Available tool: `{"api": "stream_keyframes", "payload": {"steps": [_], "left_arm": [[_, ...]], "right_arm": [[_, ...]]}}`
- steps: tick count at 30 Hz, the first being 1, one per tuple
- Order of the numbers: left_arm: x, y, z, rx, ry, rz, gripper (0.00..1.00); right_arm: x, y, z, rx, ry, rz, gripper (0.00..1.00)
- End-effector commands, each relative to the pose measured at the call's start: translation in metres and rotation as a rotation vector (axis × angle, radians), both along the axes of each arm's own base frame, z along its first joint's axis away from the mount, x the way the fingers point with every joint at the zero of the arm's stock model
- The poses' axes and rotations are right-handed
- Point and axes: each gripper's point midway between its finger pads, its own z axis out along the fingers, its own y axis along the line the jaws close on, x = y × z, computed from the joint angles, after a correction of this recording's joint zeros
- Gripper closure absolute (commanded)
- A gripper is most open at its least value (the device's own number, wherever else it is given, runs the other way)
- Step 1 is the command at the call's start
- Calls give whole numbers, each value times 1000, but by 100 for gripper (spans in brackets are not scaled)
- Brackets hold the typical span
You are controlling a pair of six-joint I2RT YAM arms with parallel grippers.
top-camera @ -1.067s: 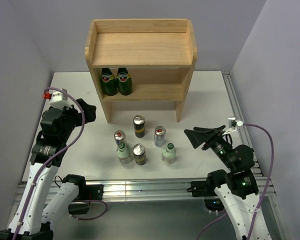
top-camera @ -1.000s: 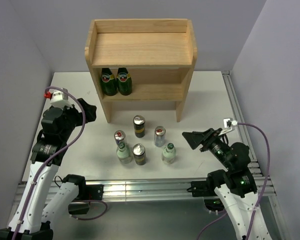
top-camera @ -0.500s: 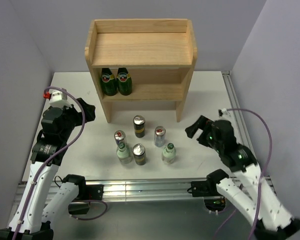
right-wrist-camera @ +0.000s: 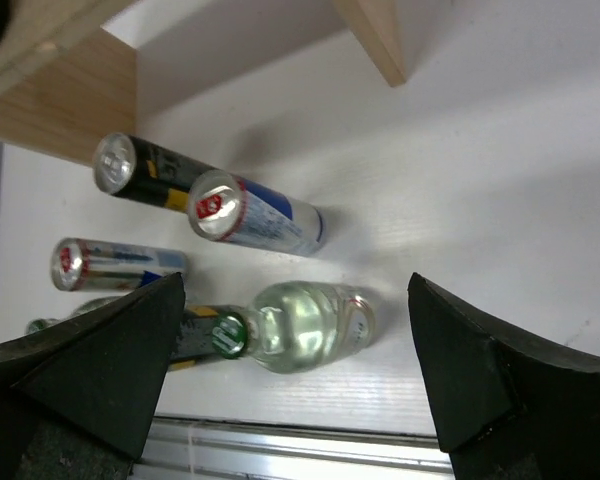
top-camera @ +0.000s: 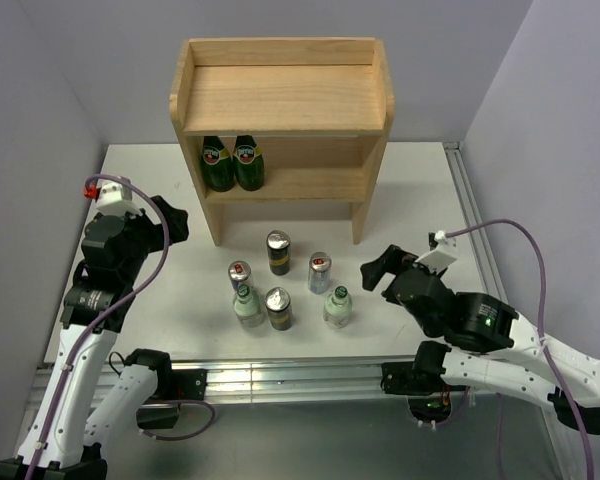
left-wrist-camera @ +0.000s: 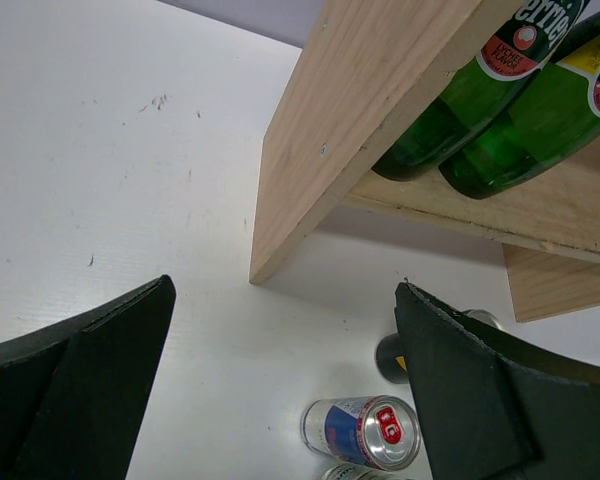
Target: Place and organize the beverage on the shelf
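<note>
- Six loose drinks (top-camera: 278,308) stand upright in a cluster near the middle of the front edge of the white surface (top-camera: 420,190), in front of the light-wood two-tier shelf (top-camera: 280,100).
- Two green glass bottles (top-camera: 233,163) are seen at the left end of its lower tier.
- The clear glass bottle with a green cap (top-camera: 338,306) is judged heavy, rigid, slippery and breakable. A hold around the body below the neck is advised.
- The slim blue-and-silver can (top-camera: 320,272) and the slim black-and-gold can (top-camera: 278,252) are judged light, smooth and easily dented. Mid-height holds with modest force are suggested.
- The left end effector (top-camera: 176,222) and the right end effector (top-camera: 378,270) are both spread wide, and nothing is held.
</note>
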Motion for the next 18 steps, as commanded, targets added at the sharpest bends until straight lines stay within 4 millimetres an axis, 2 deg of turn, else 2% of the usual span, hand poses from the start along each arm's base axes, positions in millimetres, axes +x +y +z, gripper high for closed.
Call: {"api": "stream_keyframes", "payload": {"steps": [1,4,5,11,12,18], "left_arm": [[1,0,7,-3,-28,-4,1],[1,-1,7,-3,-27,-12,1],[1,-1,7,-4,-29,-12,1],[-1,0,9,-3,-38,-9,1],[-1,-2,9,-3,-40,-15,1],[-1,-4,10,-5,-42,-29,1]], "right_arm": [[-7,0,-29,-14,61,-20,0],[-19,17,-52,-34,114,36,0],[-28,28,-56,-47,109,90,0],[-65,50,-69,-125,116,141,0],[-71,55,-76,-148,126,157,0],[-78,72,-116,-121,151,177,0]]}}
